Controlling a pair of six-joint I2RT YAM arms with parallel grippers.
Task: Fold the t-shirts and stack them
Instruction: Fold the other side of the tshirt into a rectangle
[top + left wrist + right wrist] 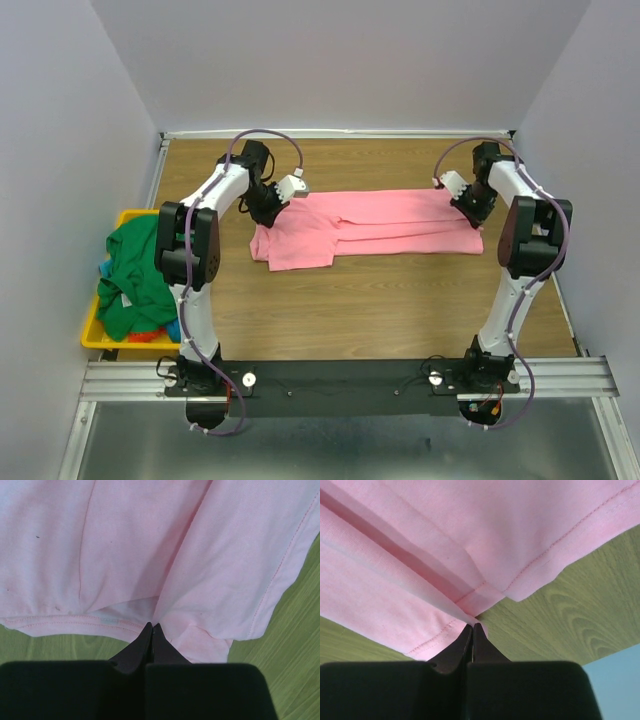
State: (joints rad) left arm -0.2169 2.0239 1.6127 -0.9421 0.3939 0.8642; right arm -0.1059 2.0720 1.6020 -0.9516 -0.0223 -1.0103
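Pink t-shirt [370, 225] lies folded into long band across far half of wooden table [380, 310]. Left gripper [152, 626] pinched tight on fabric at its left end. Right gripper [472, 626] pinched tight on hem corner at right end. Green t-shirt [135, 275] heaped in yellow bin [92, 338], table's left edge.

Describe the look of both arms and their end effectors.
The left arm and right arm are alike: white curved link shells with bulky black joint housings, each trailed by a looping purple cable. The left end effector and right end effector have matte black, wedge-shaped fingers tapering to thin tips. No markings show.
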